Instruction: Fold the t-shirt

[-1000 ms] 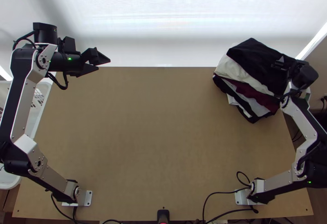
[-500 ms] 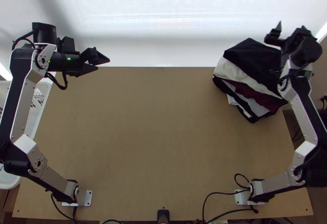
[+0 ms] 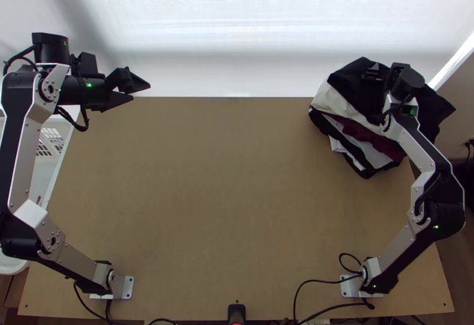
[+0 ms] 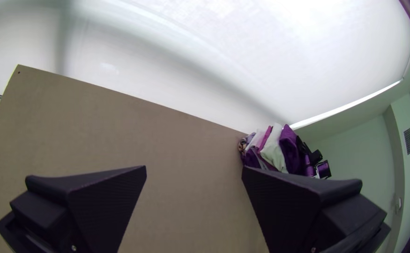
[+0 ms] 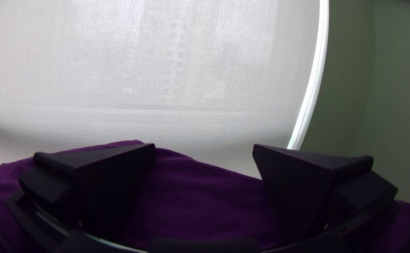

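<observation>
Black soft cloth point(image 3: 349, 80), prob. the t-shirt, tops the multicoloured garment stack point(image 3: 345, 102) at the far R corner of the light wooden table point(image 3: 225, 177), long axis slantwise. My right gripper point(image 5: 204, 146) is nearest, right over it, fingers apart; contact unclear. Left gripper point(image 3: 141, 91), also spread, is well apart, far L. I'd use the R arm for the next grab.

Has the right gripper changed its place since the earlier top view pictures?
Yes. In the top view, the right gripper has moved to the left, farther away from the bright slanting strip at the right.
</observation>
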Motion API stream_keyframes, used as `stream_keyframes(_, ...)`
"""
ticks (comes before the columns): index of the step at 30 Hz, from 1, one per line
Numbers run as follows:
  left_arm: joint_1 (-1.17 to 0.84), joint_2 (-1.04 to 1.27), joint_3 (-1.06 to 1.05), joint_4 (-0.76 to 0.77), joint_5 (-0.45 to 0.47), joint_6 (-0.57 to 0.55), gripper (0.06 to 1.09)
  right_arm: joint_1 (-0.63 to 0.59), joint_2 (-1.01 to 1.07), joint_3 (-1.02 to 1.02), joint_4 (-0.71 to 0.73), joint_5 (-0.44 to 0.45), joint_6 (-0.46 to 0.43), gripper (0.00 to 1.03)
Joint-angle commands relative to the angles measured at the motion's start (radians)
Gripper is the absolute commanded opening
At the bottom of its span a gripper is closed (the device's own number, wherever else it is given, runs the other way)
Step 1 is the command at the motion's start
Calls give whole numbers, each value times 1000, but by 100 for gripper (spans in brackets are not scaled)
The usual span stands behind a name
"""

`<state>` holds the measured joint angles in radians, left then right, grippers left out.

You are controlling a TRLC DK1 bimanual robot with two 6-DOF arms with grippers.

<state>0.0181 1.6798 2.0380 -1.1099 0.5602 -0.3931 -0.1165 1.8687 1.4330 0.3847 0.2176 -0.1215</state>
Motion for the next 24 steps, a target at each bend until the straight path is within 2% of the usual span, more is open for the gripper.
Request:
stream_keyframes(1,3,-37,11,-10,-2,-10,105,-25,6,-49,-24,16,-30,98)
stream_keyframes(5,17,-43,34,-10,-17,-20,105,-26,-114,1,-69,23,-33,98)
stream_keyframes(11,17,-91,51,44,-195,-1,105,-20,-295,127,-273,-4,-29,98)
stream_keyframes(13,16,-111,51,64,-298,22,105,-20,-373,116,-239,-6,-27,98)
stream_keyframes(16,22,-144,53,94,-376,22,105,-12,-487,95,-161,-18,-37,98)
stream_keyframes(19,37,-184,45,131,-494,69,105,-9,-560,86,-99,-80,-29,98)
stream_keyframes(21,48,-218,34,176,-540,97,105,0,-602,89,-102,-87,-23,98)
stream_keyframes(24,115,-278,-2,269,-560,135,105,3,-672,75,-99,-96,-6,98)
